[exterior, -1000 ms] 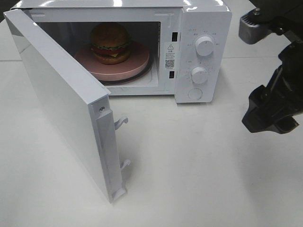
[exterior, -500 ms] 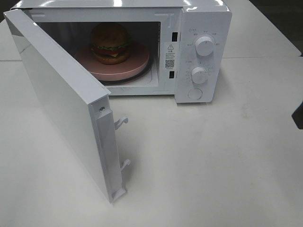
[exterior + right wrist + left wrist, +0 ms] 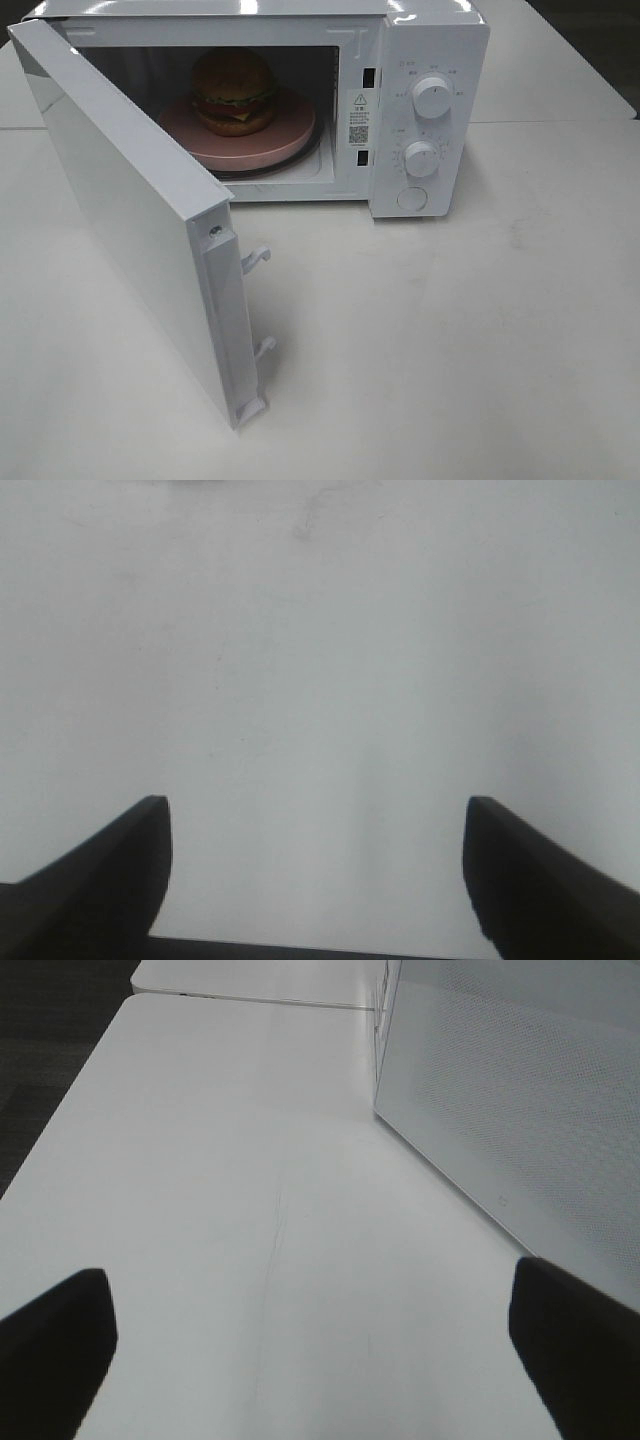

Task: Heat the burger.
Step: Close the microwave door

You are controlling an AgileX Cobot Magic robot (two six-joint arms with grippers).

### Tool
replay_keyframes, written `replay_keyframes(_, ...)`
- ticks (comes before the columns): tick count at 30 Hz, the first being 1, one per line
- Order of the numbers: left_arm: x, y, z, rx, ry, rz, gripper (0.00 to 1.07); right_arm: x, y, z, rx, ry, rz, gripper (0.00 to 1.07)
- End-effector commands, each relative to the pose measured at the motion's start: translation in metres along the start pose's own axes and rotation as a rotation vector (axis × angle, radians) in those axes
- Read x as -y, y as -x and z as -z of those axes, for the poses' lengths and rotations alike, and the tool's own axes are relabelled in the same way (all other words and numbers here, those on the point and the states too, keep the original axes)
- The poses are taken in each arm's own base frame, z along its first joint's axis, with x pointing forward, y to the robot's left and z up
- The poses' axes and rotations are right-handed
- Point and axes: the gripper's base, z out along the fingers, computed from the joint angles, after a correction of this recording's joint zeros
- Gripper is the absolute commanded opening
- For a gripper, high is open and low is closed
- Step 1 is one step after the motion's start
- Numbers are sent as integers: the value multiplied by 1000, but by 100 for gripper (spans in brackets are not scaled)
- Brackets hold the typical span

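The burger [image 3: 234, 92], with a golden-brown bun, lettuce, tomato and a dark patty, sits on a round pink plate [image 3: 290, 137] inside the white microwave [image 3: 430, 40]. The microwave door [image 3: 120, 210] stands wide open, swung toward the front left. Neither arm shows in the exterior high view. In the left wrist view my left gripper [image 3: 310, 1335] is open and empty over the bare table, with the door's outer face [image 3: 520, 1110] beside it. In the right wrist view my right gripper [image 3: 315, 865] is open and empty above the plain table.
The microwave has two round knobs [image 3: 432, 97] and a round button [image 3: 411, 198] on its right panel. Door latch hooks [image 3: 256, 260] stick out of the door's free edge. The white table [image 3: 450, 340] spreads in front and to the right.
My right arm, at the right edge of the exterior high view a second ago, has withdrawn out of that view. The burger, plate and door have not moved.
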Motion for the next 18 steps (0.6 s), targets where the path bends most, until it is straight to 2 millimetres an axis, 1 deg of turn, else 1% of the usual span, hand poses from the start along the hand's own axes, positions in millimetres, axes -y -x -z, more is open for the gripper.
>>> replay_keyframes(1, 0, -1, 3, 28, 1, 1, 100, 4, -12, 7, 27, -10, -39, 76)
replay_keyframes(2, 0, -1, 3, 28, 1, 1, 100, 6, -17, 10, 38, -17, -49, 76)
replay_keyframes(3, 0, -1, 3, 28, 1, 1, 100, 8, -26, 16, 65, -30, -70, 76)
replay_keyframes(4, 0, -1, 3, 28, 1, 1, 100, 8, -26, 16, 65, -30, -70, 76)
replay_keyframes(6, 0, -1, 3, 28, 1, 1, 100, 10, -40, 19, 91, -38, -94, 76)
replay_keyframes(7, 0, -1, 3, 28, 1, 1, 100, 10, -40, 19, 91, -38, -94, 76)
replay_keyframes(9, 0, -1, 3, 28, 1, 1, 100, 10, -52, 22, 119, -34, -105, 76)
replay_keyframes(10, 0, -1, 3, 28, 1, 1, 100, 10, -52, 22, 119, -34, -105, 76)
replay_keyframes(12, 0, -1, 3, 28, 1, 1, 100, 11, -61, 27, 163, -32, -112, 76)
replay_keyframes(13, 0, -1, 3, 28, 1, 1, 100, 11, -61, 27, 163, -32, -112, 76)
replay_keyframes(14, 0, -1, 3, 28, 1, 1, 100, 12, -69, 29, 197, -33, -119, 76)
replay_keyframes(16, 0, -1, 3, 28, 1, 1, 100, 12, -71, 30, 213, -37, -126, 76)
replay_keyframes(17, 0, -1, 3, 28, 1, 1, 100, 12, -78, 31, 247, -47, -140, 76)
replay_keyframes(18, 0, -1, 3, 28, 1, 1, 100, 12, -78, 31, 247, -47, -140, 76)
